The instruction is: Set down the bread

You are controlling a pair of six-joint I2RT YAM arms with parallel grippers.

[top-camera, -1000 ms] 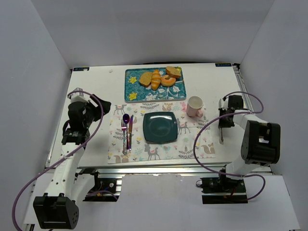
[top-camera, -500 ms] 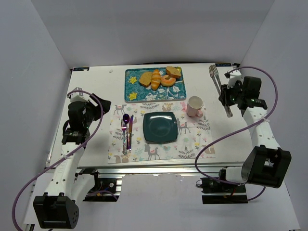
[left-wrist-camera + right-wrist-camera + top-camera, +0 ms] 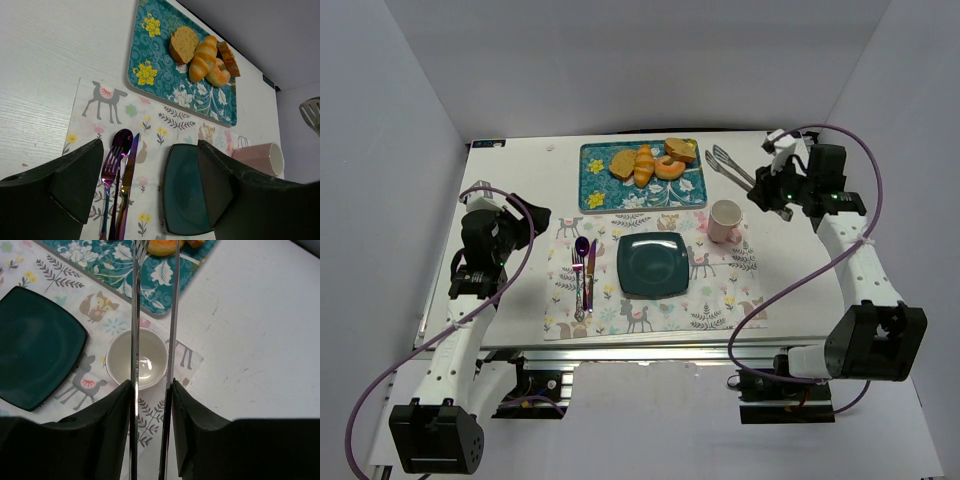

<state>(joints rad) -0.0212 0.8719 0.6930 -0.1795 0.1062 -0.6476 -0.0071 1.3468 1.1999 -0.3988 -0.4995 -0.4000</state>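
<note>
right gripper [image 3: 772, 192] clamped on the tongs [image 3: 728, 165], arms apart, tips near the tray's [image 3: 592, 172] right edge. bread [image 3: 670, 168] is on the tray, tight against the croissant [image 3: 643, 165]. left gripper [image 3: 150, 175] wide open, empty. suggest: tips over the bread, straddle the crust, squeeze gently, lift straight, pass clear of the cup [image 3: 724, 220] to the plate [image 3: 653, 265].

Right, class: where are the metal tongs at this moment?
In the top view, the tongs are held in the right gripper, their tips just right of the floral tray, behind the pink cup.
</note>
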